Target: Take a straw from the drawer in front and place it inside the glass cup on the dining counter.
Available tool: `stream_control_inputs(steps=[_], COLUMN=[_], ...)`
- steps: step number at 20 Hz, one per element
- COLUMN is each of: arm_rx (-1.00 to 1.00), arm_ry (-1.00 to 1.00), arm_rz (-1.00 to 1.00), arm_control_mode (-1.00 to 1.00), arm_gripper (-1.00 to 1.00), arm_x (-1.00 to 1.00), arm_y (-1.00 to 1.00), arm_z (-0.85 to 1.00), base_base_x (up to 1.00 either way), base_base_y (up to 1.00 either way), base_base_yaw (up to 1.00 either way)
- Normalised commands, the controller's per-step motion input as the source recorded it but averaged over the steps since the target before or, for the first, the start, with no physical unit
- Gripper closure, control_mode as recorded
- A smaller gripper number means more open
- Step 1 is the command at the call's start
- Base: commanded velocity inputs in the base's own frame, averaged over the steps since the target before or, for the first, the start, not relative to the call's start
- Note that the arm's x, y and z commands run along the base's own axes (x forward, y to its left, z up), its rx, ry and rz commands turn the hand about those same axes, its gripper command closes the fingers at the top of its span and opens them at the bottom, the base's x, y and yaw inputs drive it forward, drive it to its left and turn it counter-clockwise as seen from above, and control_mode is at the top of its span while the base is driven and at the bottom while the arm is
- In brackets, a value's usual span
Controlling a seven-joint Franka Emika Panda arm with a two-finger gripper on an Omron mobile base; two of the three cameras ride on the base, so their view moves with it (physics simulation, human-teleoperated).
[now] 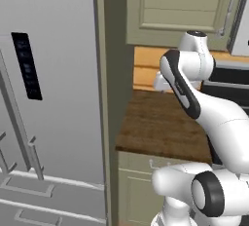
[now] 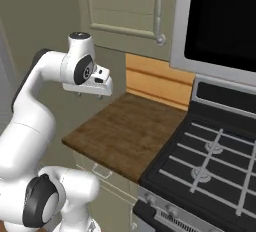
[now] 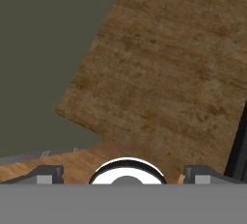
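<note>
Starting at the drawer [image 2: 102, 173]: it sits shut under the wood counter [image 2: 130, 131], sage front with a small silver bar handle just below the counter edge. From the left base view the same front is partly hidden behind the arm. No straw or glass cup that I can make out, so the straw is presumably inside the shut drawer, a guess only. The counter slab here is short, wedged between fridge and stove; I can't tell whether it is the dining counter.

Tool [image 2: 91, 94] hangs high over the floor near the counter's front edge, apart from the surface and pointing down. Hand view looks down on wood grain, with the two tips wide apart at the bottom edge. Tool is spread wide with nothing between the tips.

Around it: fridge [image 1: 48, 98] to the left, stove [image 2: 210, 161] to the right with its grates, upper cabinet [image 2: 125, 6] over the counter.

Progress, judged from this: nothing done. Drawer not yet pulled, straw not picked, cup not reached. Left: get down to the handle, pull, grab the straw, move to the cup, drop it in.
</note>
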Motion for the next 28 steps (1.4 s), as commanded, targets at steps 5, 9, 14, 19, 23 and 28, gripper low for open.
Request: stream_control_inputs(steps=[5,9,14,19,23,28], arm_rx=[0.0,0.0,0.0,0.0,0.0,0.0], arm_ry=[0.0,0.0,0.0,0.0,0.0,0.0], arm_rz=[0.0,0.0,0.0,0.0,0.0,0.0], arm_control_mode=[1.0,1.0,1.0,1.0,1.0,1.0], arm_gripper=[-1.0,-1.0,-1.0,-1.0,-1.0,-1.0], arm_x=[0.0,0.0,0.0,0.0,0.0,0.0], arm_y=[0.0,0.0,0.0,0.0,0.0,0.0], arm_z=[0.0,0.0,0.0,0.0,0.0,0.0], base_base_x=[-0.35,-0.43,-0.45,-0.43,-0.55,-0.59], base_base_y=[-0.72,-0.71,-0.71,-0.8,-0.72,-0.63], base_base_yaw=[0.33,0.3,0.28,0.31,0.31,0.29])
